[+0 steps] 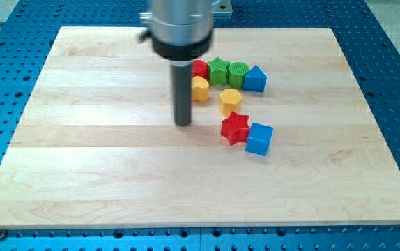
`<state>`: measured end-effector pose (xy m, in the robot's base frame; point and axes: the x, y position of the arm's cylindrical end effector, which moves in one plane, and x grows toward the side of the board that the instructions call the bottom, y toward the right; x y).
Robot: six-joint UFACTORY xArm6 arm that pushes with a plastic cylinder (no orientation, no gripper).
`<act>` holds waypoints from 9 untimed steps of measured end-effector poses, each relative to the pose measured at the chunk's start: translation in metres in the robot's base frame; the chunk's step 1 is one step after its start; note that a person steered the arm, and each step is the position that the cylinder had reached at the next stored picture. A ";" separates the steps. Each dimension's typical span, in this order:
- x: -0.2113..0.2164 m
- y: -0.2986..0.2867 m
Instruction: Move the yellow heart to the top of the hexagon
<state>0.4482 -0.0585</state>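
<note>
The yellow heart (201, 89) lies near the board's upper middle, just to the right of the rod. The yellow hexagon (230, 102) lies to the heart's lower right, a small gap away. My tip (183, 124) rests on the board to the lower left of the heart, apart from every block. The rod hides the left edge of the heart and part of a red block (200, 68) just above the heart.
Right of the red block, a row runs to the view's right: a green star-like block (219, 71), a green rounded block (238, 72) and a blue block (255, 79). A red star (235, 128) and a blue cube (259, 138) sit touching, below the hexagon.
</note>
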 end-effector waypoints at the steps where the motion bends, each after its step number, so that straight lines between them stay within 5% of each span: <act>1: -0.041 -0.041; 2: -0.086 -0.037; 6: -0.056 0.078; 9: -0.027 0.065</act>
<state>0.4207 0.0067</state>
